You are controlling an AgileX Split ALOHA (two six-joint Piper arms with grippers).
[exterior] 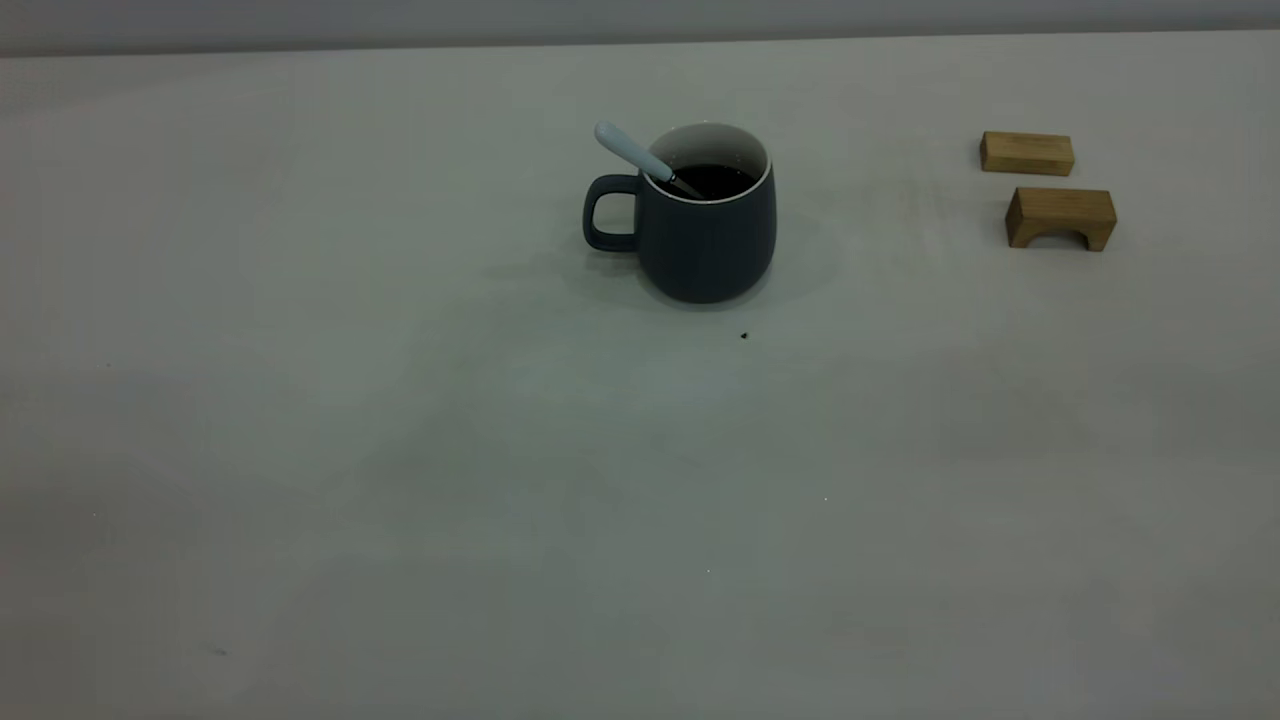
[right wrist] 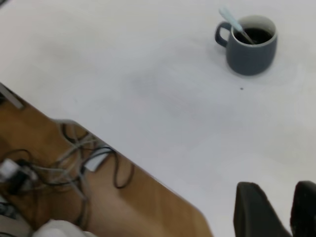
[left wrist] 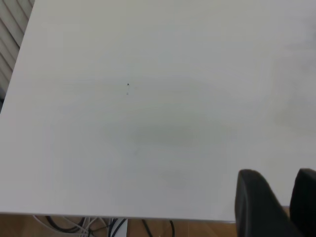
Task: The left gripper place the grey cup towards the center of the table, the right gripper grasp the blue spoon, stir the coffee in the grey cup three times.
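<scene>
**A:** What did the outside camera show?

**B:** The grey cup [exterior: 706, 230] stood upright a little beyond the middle of the table [exterior: 400, 480], its loop handle turned toward the left arm's side. It was a rounded, matte slate mug, narrower at the base, with a white inside and a thin white rim. The coffee [exterior: 712, 180] lay in it as a flat, dark surface. The blue spoon [exterior: 640, 158] stood in the cup, its pale rounded handle leaning out over the rim above the mug's handle, its grey metal neck dipping into the liquid. No arm showed in that view.

**A:** Anything else on the table?

**B:** Two tan wooden blocks, well apart from the cup on the right arm's side: a plain flat one [exterior: 1027, 153], and just beside it an arched one [exterior: 1060, 217] with a notch cut from its underside. A tiny dark speck [exterior: 744, 336] sat near the cup's base.

**A:** And the left wrist camera?

**B:** Only bare pale table and its edge, with cables below. The left gripper [left wrist: 279, 183] hung near that edge, its two black tapered fingers a narrow gap apart, holding nothing.

**A:** The right wrist camera?

**B:** The right gripper [right wrist: 277, 193] hovered over the table's edge, far from the cup, its fingers likewise narrowly parted and empty. The cup with its spoon and coffee showed in the distance; wooden floor and loose cables [right wrist: 74, 158] lay beyond the edge.
</scene>
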